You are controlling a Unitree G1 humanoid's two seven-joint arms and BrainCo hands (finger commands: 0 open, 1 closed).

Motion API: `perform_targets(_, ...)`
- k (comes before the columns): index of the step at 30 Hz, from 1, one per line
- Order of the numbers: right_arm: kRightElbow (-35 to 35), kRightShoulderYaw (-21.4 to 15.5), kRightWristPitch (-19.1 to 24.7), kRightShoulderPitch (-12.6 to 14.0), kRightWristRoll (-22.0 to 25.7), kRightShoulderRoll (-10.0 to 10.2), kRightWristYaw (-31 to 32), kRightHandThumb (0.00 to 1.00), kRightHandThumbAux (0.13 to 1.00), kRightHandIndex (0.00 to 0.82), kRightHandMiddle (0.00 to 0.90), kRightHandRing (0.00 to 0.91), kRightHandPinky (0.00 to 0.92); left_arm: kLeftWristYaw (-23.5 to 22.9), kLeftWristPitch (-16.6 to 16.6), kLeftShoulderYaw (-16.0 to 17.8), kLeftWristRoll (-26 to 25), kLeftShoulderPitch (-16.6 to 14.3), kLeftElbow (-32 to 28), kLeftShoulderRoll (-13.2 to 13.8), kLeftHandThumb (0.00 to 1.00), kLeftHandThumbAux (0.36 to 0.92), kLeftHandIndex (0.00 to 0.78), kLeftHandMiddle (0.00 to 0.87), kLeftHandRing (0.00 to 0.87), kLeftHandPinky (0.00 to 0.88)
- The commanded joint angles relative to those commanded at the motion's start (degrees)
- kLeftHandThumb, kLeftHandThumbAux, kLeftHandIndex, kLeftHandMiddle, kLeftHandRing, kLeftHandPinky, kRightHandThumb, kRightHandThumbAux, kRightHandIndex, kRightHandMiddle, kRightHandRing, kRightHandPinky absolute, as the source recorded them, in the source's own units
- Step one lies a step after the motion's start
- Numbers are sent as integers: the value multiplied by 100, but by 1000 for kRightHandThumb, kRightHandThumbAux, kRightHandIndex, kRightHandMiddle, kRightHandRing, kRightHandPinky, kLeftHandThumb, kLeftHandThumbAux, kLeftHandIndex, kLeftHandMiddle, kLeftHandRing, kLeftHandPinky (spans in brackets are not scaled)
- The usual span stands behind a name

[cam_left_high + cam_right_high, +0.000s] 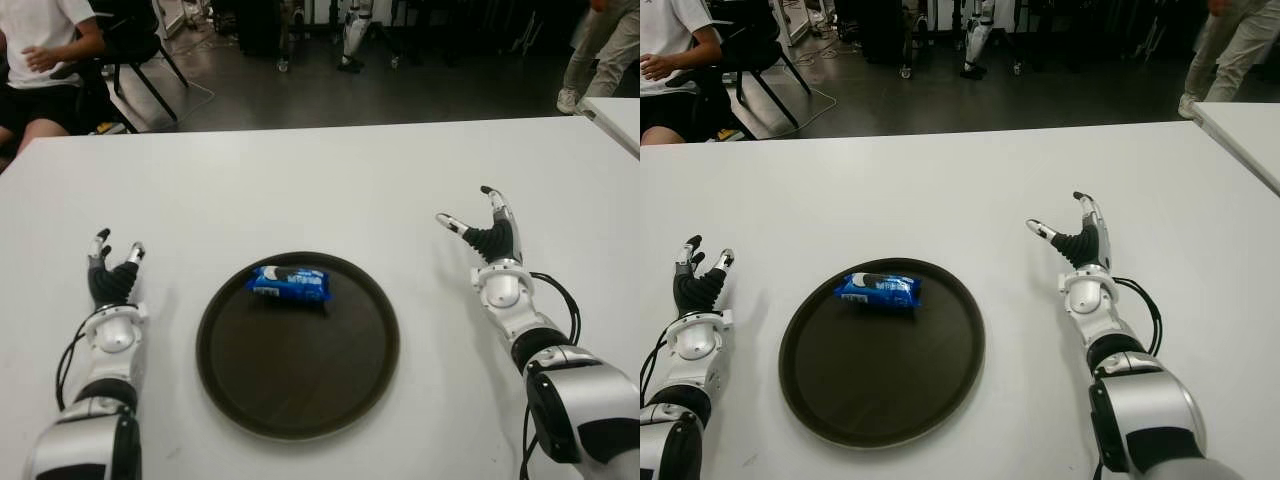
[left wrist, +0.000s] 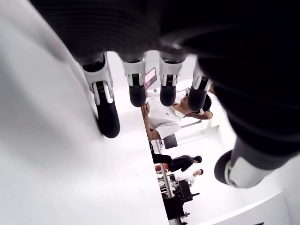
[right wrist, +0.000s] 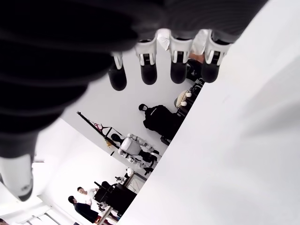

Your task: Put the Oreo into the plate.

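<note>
One Oreo pack (image 1: 289,285) inside plate (image 1: 240,380), near far rim. Left hand (image 1: 112,279) and right hand (image 1: 487,236) flanking plate, fingers spread, empty.

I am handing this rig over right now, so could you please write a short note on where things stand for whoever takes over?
Left hand: open, holding nothing, to the left of the plate over the white table.
Right hand: open, fingers spread, holding nothing, to the right of the plate.
Oreo pack: lying inside the dark round plate, in its far part, clear of both hands.
Done: the Oreo is in the plate and released.
Left: nothing on the placement itself, as far as the views show; probably just confirm and reset.
</note>
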Motion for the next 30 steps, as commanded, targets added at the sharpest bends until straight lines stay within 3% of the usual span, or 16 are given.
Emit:
perform_targets(9, 15, -19, -75, 18, 3, 21, 43, 0, 550, 0, 0, 0, 0, -108, 19, 31, -60, 2, -1, -19, 270, 593, 37, 33, 25, 38)
perform_targets(16, 42, -448, 90, 5, 494, 96, 693, 0, 501, 0, 0, 3, 178, -101, 4, 6, -25, 13, -18, -8, 231, 588, 33, 29, 21, 31)
perform_targets(20, 60, -706, 302, -41, 773, 125, 1038, 0, 505, 0, 0, 0, 159, -5, -47, -25, 17, 40, -78, -13, 129, 588, 18, 24, 13, 17)
perform_targets(22, 52, -772, 358, -50, 846, 131, 1136, 0, 498, 0, 0, 0, 81, 38, -65, -56, 53, 51, -96, -7, 64, 588, 14, 21, 5, 6)
perform_targets(30, 15, -908, 379, -81, 957, 153, 1300, 0, 482, 0, 0, 0, 4, 150, -98, -195, 234, 60, -78, 44, 3, 559, 9, 11, 0, 0)
